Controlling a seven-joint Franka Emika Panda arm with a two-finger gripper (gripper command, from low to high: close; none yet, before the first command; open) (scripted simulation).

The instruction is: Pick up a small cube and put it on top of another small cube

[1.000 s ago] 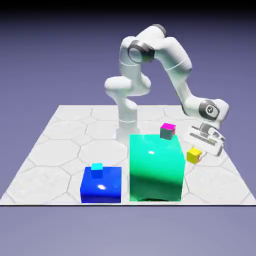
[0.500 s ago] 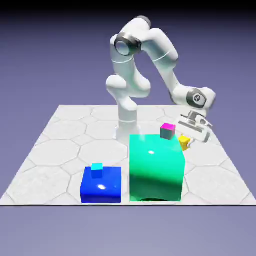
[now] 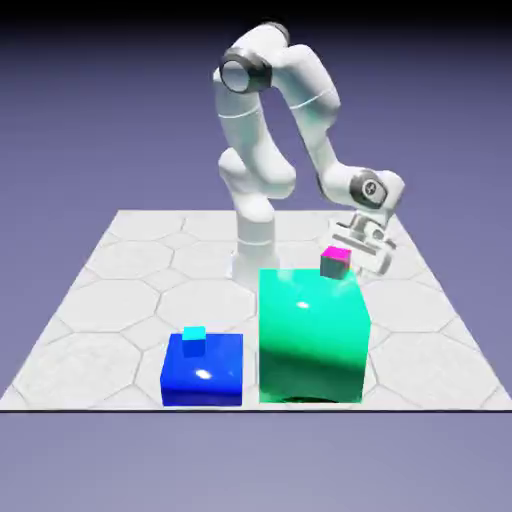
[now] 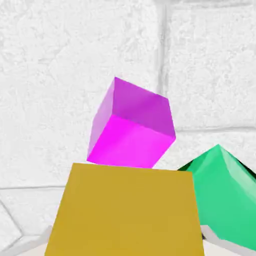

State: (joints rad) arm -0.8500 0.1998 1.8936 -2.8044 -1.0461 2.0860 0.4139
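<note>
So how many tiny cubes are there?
3: a yellow one in the tool, a magenta-topped one behind it in the hand view, a cyan one on the blue block.

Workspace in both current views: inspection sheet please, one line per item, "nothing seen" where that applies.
Surface: pale tabletop with hexagon-like seams; no spill seen.
Job's things: yellow cube held; magenta-topped cube beyond it in the hand view, not yet stacked on.
Clutter: large green block; blue block with cyan cube on top.
Gripper: fingers closed on the yellow cube, tips partly hidden.
Cables: nothing seen.
Surroundings: plain blue-violet backdrop, darker at the top.
</note>
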